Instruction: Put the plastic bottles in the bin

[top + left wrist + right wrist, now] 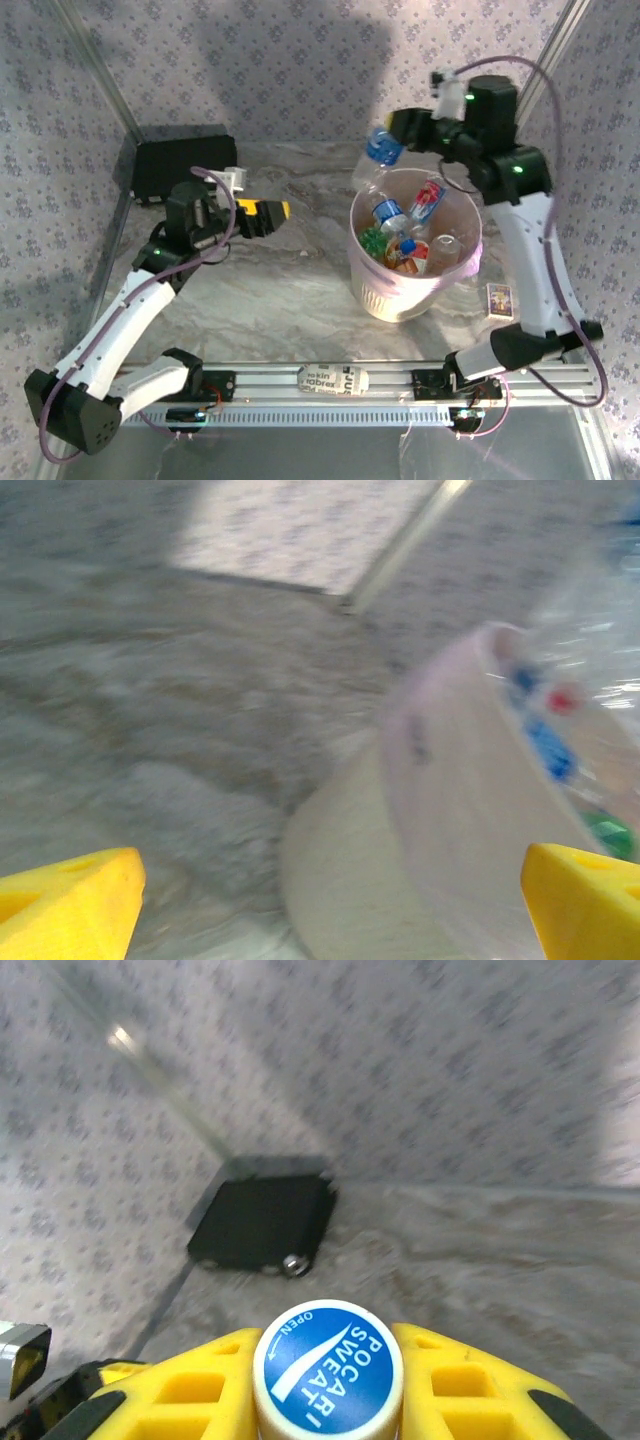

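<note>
Right claw pinches a blue-capped bottle just above the far-left rim of the pink bin, which holds several other bottles. Left claw is spread and empty, over the surface left of the bin.

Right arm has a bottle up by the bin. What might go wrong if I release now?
1. The bottle in the right gripper hangs over the far-left rim of the bin, not its centre; released here, it may clip the rim and fall outside.
2. Several bottles already lie inside, so it might bounce off them and out.
</note>
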